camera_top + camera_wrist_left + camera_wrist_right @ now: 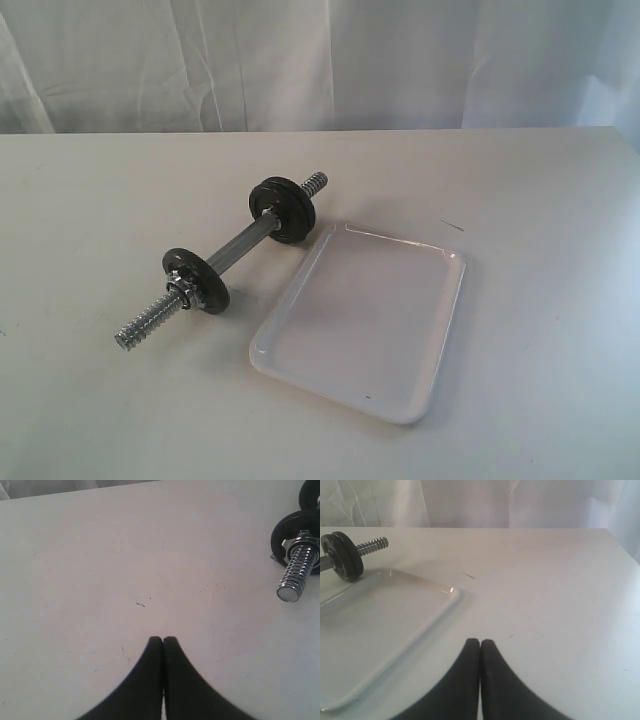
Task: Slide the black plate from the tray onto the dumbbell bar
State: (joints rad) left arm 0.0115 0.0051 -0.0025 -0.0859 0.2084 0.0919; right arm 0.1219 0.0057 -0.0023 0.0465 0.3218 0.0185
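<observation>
A chrome dumbbell bar (240,243) lies slantwise on a pale table (540,250), just beside a white tray (360,310). The black plate (283,208) seems to be one of two discs pressed together near the bar's far threaded end; which of the two cannot be told. A single disc (197,278) sits by the near end.

From the left wrist, the left gripper (163,639) hangs over bare table with its jaws pressed together, holding nothing, with the bar's near threaded end and single disc to one side.

From the right wrist, the right gripper (480,641) has its jaws likewise pressed together and holds nothing, high above the table and well clear of the tray, with the paired discs beyond.
</observation>
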